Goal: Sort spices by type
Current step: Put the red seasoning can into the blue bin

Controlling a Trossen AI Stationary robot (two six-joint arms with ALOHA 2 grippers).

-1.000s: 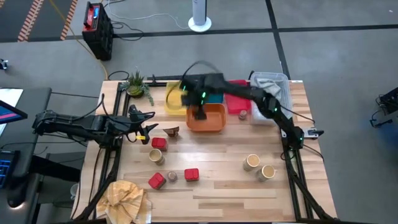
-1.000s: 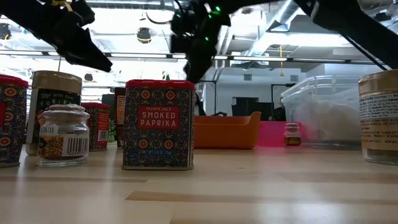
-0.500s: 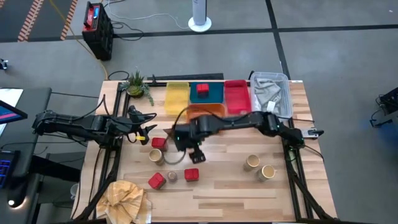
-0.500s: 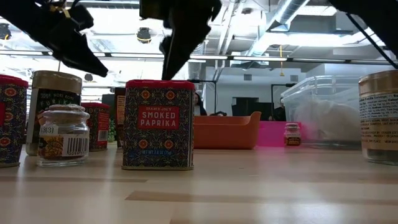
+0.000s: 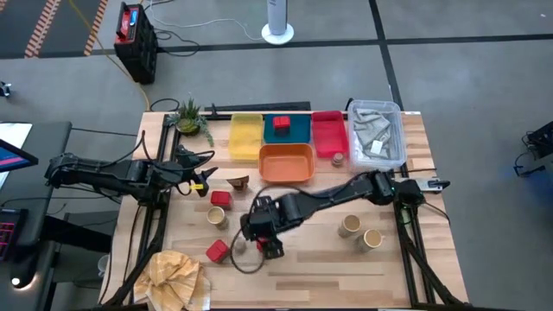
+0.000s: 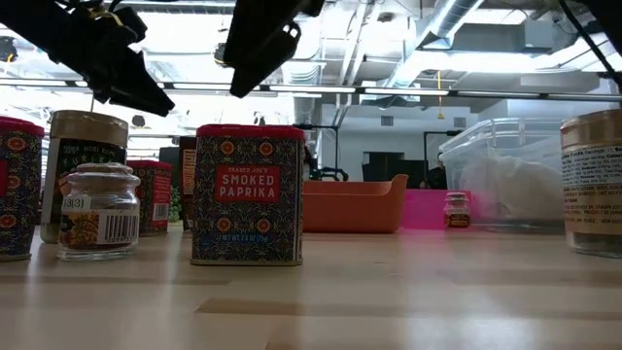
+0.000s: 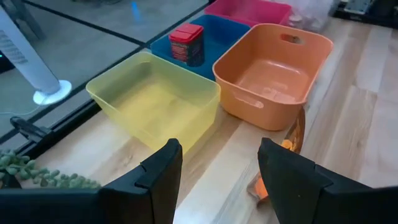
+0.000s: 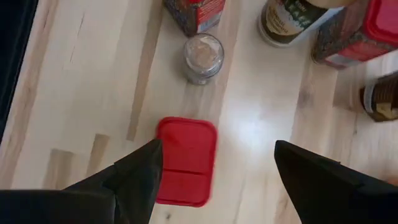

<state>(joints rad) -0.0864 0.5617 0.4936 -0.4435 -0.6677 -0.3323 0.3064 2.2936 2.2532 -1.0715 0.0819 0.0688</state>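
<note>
Now the right hand (image 5: 263, 235) hangs over the near-left part of the desk (image 5: 311, 268), fingers spread wide and holding nothing; the right wrist view shows a red tin (image 8: 185, 160) lying straight below, between the two fingers (image 8: 134, 180). Just beyond that tin stands a tiny glass shaker (image 8: 203, 57), and past it another red tin (image 8: 194, 14), a round jar (image 8: 292, 18) and a third red tin (image 8: 360, 31) — a tight cluster crowding the hand on its far side. A dark brown piece (image 8: 379, 99) sits off to one side of them.

From above, two tan jars (image 5: 360, 231) stand well apart on the other side of the hand, by the right arm's base. Behind the arm lie the trays: orange (image 5: 287, 162), yellow (image 5: 245, 136), blue (image 5: 286, 130) with one red tin (image 5: 281, 123) in it, and pink (image 5: 327, 132), with a clear tub (image 5: 375, 134) beside them.

The left hand (image 7: 217, 168) waits at the desk's left edge, open and empty, facing the yellow tray — nothing lies between its fingers. A tan cloth (image 5: 173, 275) lies at the near-left corner, a small plant (image 5: 190, 117) at the far-left.
</note>
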